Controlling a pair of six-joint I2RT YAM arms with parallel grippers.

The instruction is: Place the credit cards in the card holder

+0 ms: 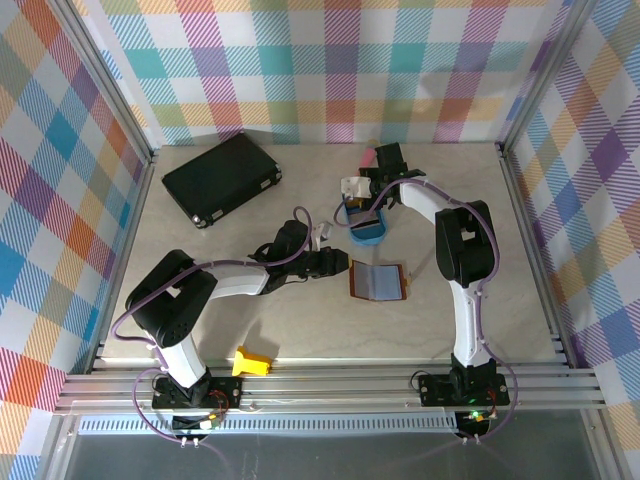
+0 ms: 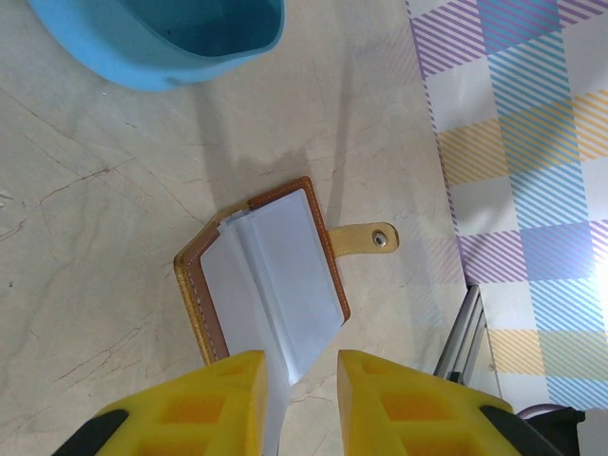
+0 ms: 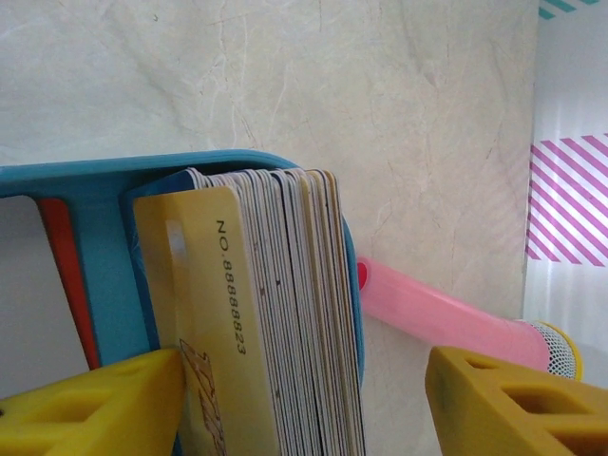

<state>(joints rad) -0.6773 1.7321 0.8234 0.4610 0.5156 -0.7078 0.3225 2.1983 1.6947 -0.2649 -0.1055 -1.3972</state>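
We had right hand (image 3: 304,389) spread astride cards (image 3: 271,304) upright in blue tray (image 3: 95,180), likely to pinch one | left hand (image 2: 302,385) spread at open wallet (image 2: 275,275), likely to steady it.

**My arms: black, white, yellow**

My left arm (image 1: 235,280) and right arm (image 1: 465,310) pair black joints with white links, purple cables (image 1: 230,264) looping alongside. My left pincer (image 2: 302,361) and right pincer (image 3: 304,372) carry chunky yellow fingers (image 2: 190,413) with moulded square recesses.

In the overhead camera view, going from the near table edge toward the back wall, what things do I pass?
Small yellow plastic piece → open brown leather card holder with grey-blue lining → blue plastic tray.
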